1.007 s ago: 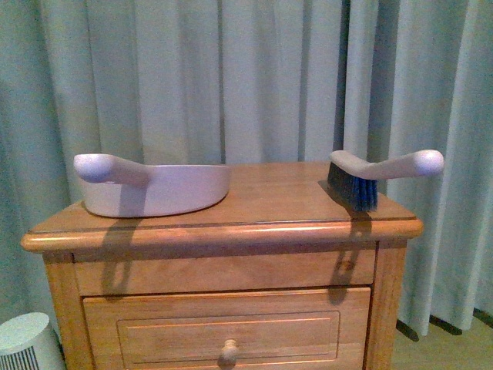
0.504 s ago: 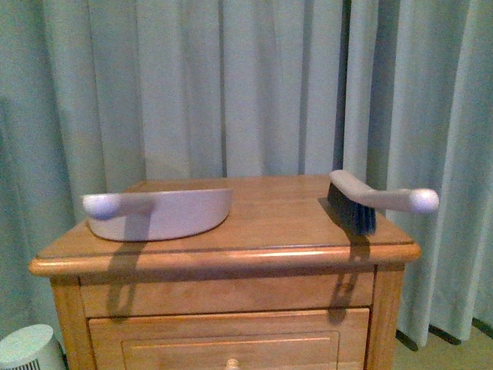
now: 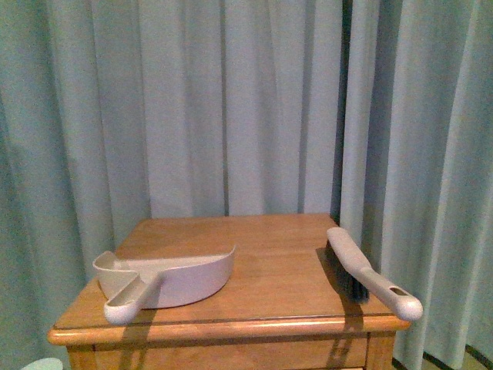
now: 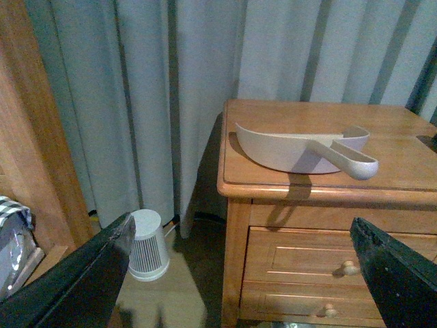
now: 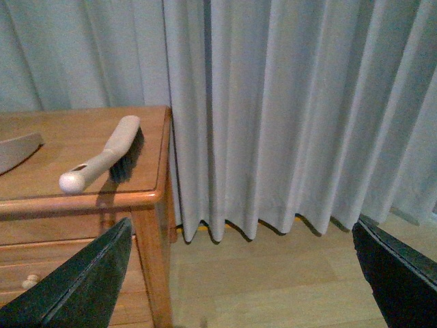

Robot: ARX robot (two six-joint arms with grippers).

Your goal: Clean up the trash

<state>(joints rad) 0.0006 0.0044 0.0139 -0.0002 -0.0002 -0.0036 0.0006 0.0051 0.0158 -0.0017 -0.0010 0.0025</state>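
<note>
With both jaws open and empty, I see no trash, and the dustpan [image 3: 192,274] points its handle at the front edge of the surface [image 3: 269,247], on my left.

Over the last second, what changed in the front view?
Only the viewpoint changed: the front camera rose from level with the cabinet top to looking down on it, so the drawer dropped out of that view. Nothing was grasped or released. The dustpan stays on the left, the brush along the right edge.
</note>
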